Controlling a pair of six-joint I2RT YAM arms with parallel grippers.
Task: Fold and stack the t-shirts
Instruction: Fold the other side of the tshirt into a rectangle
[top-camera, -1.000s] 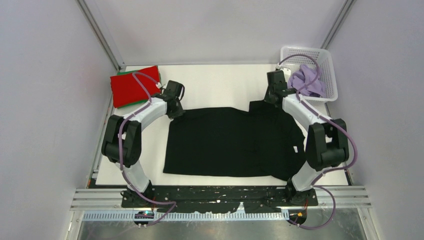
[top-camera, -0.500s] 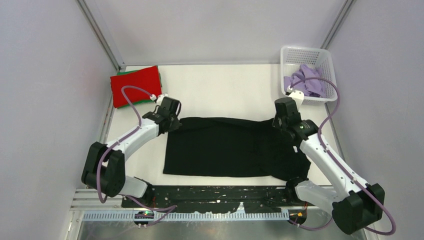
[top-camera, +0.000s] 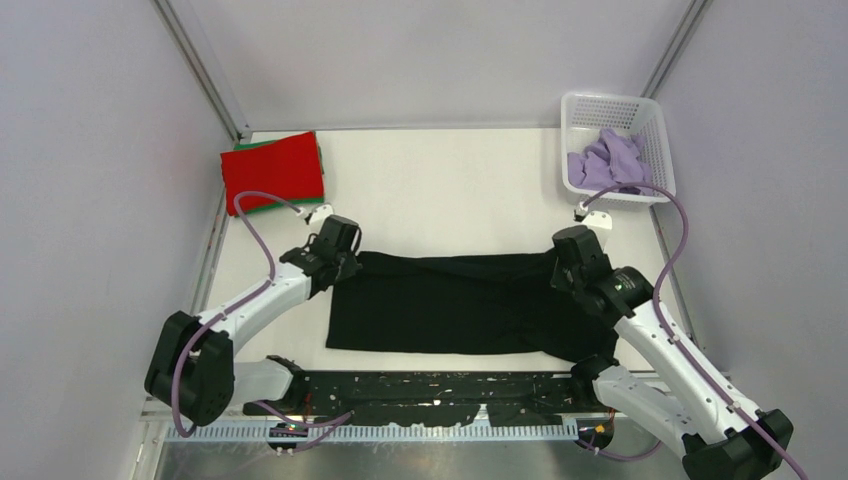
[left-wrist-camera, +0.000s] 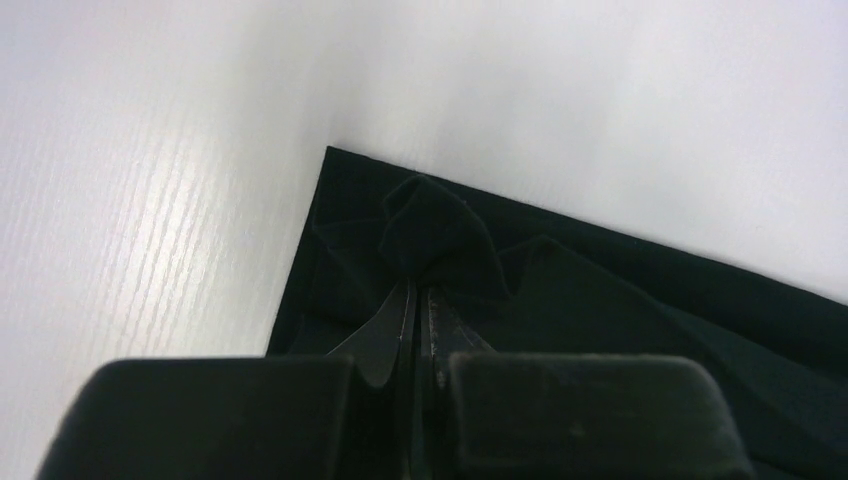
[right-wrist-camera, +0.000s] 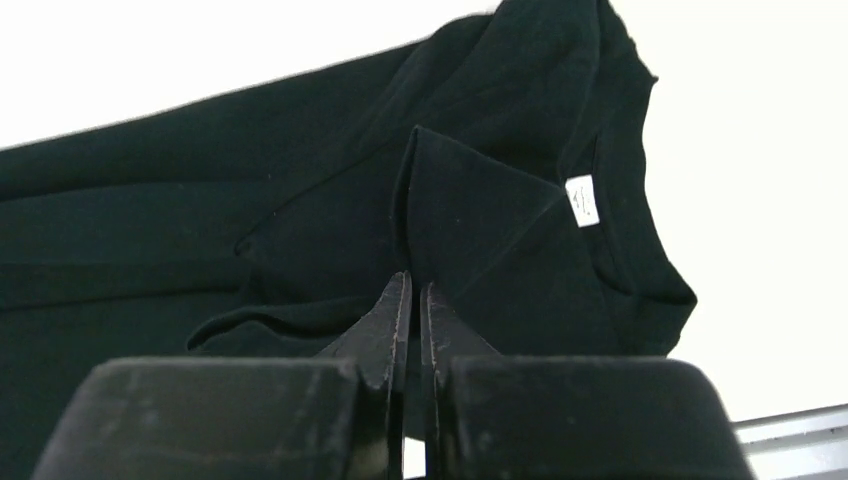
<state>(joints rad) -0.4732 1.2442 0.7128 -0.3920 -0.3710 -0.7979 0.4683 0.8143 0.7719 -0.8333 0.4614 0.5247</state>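
The black t-shirt (top-camera: 455, 305) lies across the table's near half, its far edge lifted and carried toward the front. My left gripper (top-camera: 343, 262) is shut on the shirt's far left corner (left-wrist-camera: 430, 225). My right gripper (top-camera: 572, 272) is shut on a fold of the shirt's far right part (right-wrist-camera: 470, 215), near the collar and small white tag (right-wrist-camera: 581, 200). The red t-shirt (top-camera: 273, 171) lies folded at the far left on top of the green one (top-camera: 247, 146). The lavender t-shirt (top-camera: 605, 160) is bunched in the basket.
A white plastic basket (top-camera: 612, 105) stands at the far right corner. The white table (top-camera: 450, 190) is bounded by a metal rail at the front and grey walls on both sides.
Both grippers have pulled the black shirt's far edge toward the front, so the shirt has gone from spread out to a narrower band. Both arms have swung toward the front.
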